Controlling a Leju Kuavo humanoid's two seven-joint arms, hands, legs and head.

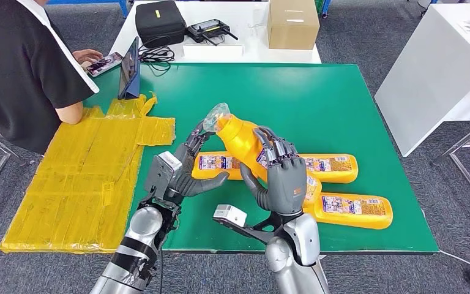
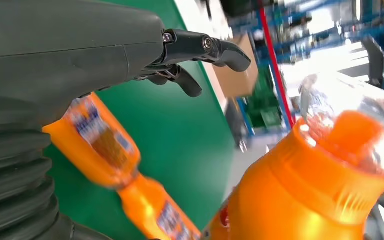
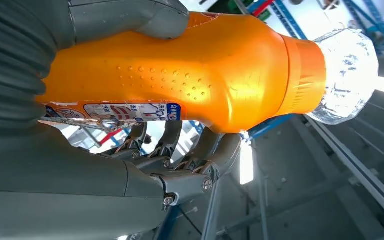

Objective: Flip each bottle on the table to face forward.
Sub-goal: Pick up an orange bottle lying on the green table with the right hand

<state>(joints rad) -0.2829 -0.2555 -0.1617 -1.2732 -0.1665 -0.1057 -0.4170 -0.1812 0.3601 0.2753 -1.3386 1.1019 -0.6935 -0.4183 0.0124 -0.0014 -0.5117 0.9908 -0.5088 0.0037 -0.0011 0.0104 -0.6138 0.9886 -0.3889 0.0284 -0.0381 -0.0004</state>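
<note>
My right hand [image 1: 283, 177] grips an orange bottle [image 1: 240, 139] by its body and holds it tilted above the green table [image 1: 343, 104], its clear cap [image 1: 215, 115] pointing up and to the left. The right wrist view shows the bottle [image 3: 180, 75] wrapped by thumb and fingers [image 3: 190, 165], with its label turned toward the fingers. My left hand [image 1: 186, 168] is open beside the bottle's neck, fingers [image 2: 200, 50] spread and apart from it. Three more orange bottles lie flat: one [image 1: 211, 163] under the left hand, one [image 1: 333, 166] to the right, one [image 1: 352, 211] near the front edge.
A person in a black shirt [image 1: 18, 67] stands at the table's left with a phone and a tablet [image 1: 130, 70]. Yellow sheeting [image 1: 92, 177] covers the left side. A cardboard box [image 1: 292, 23] and black case [image 1: 159, 21] sit behind. A white table [image 1: 440, 73] stands to the right.
</note>
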